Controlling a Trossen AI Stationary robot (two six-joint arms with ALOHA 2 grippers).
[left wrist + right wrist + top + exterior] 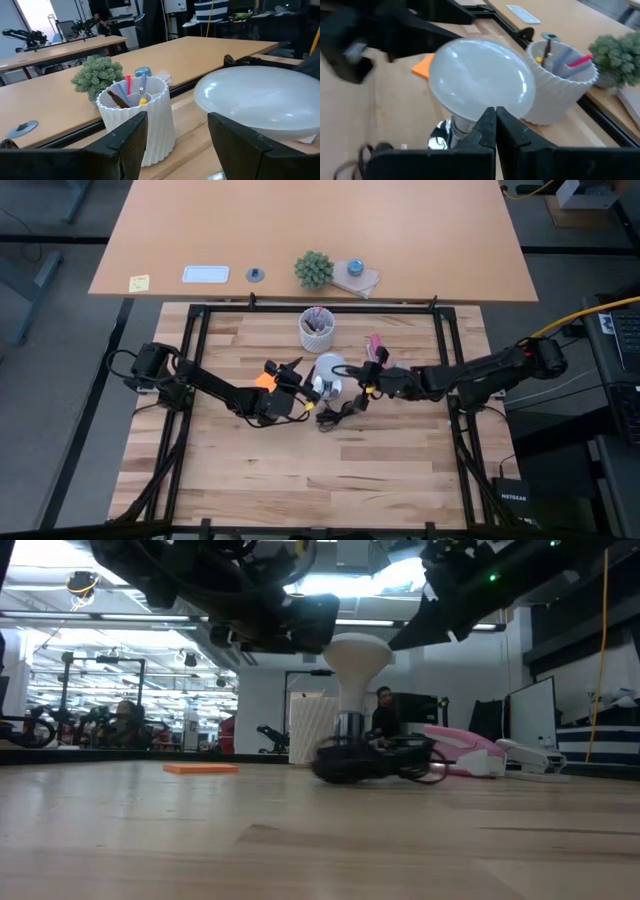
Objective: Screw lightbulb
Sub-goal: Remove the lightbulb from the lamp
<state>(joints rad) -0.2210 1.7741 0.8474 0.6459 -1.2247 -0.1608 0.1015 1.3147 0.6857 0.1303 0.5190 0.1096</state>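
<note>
Lightbulb (357, 658) is seen upright at table centre, base seated in the silvery fitting (350, 730); thread depth can't be judged. Left gripper (299, 387), fingers apart, is held just beside the bulb w/o contact. Right gripper (368, 383), fingers together, nothing held, sits opposite. Tightening appears left, approx 1 step.

Glossy smooth lightbulb (479, 82), ribbed matt cup (137, 122), wooden table (300, 470).
</note>
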